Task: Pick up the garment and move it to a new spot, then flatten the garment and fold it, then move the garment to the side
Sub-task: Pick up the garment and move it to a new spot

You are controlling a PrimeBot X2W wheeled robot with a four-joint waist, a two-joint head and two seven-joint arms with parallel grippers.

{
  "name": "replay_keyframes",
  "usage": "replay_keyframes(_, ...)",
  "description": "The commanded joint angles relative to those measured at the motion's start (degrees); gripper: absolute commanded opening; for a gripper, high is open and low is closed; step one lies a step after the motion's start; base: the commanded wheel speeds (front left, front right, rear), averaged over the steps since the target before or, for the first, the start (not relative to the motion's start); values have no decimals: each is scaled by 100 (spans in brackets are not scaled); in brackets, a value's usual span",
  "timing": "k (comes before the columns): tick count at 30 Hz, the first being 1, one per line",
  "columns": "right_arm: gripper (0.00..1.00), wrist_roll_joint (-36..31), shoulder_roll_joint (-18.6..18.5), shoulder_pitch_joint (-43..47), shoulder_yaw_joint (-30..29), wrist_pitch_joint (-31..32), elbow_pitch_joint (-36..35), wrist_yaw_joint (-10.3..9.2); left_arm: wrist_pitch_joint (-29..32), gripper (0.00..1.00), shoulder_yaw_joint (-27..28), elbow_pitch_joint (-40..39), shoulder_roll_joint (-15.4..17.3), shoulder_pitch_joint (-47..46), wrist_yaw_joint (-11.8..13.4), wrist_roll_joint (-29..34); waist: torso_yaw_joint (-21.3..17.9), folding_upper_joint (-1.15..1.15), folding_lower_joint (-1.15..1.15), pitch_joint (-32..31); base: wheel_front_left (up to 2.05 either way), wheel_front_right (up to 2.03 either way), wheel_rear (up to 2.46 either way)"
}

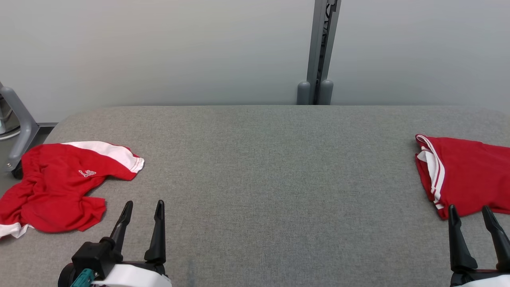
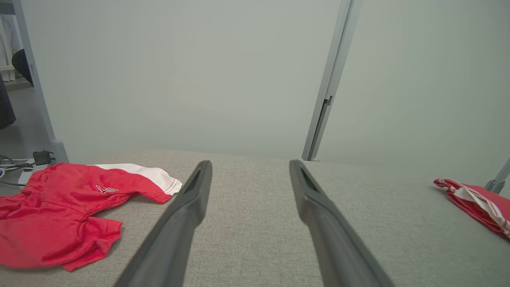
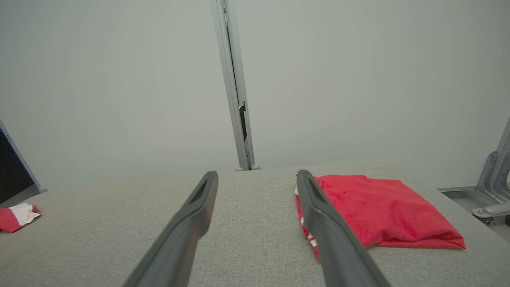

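Head view.

Left pincer: lower left, fingers spread, holding nothing, over bare grey tabletop.

Right pincer: lower right, fingers spread, empty. Its tips overlap the near edge of the folded red garment; they are above it, not touching.

Crumpled red garment: white trim, small white logo. It lies rumpled at the tabletop's left edge, just left of the left pincer, apart from it.

Folded red garment: flat, white stripes along its inner edge, at the tabletop's right side.

Grey post: upright behind the tabletop, against a pale wall.
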Motion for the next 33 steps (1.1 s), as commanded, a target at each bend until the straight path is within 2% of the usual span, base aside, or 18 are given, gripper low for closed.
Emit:
replay_keyframes(1,100,-22,-11,-51,-9,-27,-5,3,-25,100,30,8,3,27,-23,39,2,0,0,-2,0,0,0)
replay_keyframes(23,100,-38,-1,-54,76,63,-5,3,-25,100,106,125,-90,-45,-186,212,26,0,0,9,0,0,0)
replay_keyframes(28,100,-29,5,-41,79,66,5,3,-26,100,86,165,-101,-105,-209,224,113,0,0,18,0,0,0)
replay_keyframes(30,100,-19,17,-23,81,58,9,3,-26,100,76,189,-96,-139,-213,236,269,0,0,21,0,0,0)
replay_keyframes(33,100,-9,18,-23,108,55,14,3,-19,100,124,230,-87,-144,-122,242,416,0,0,22,0,0,0)
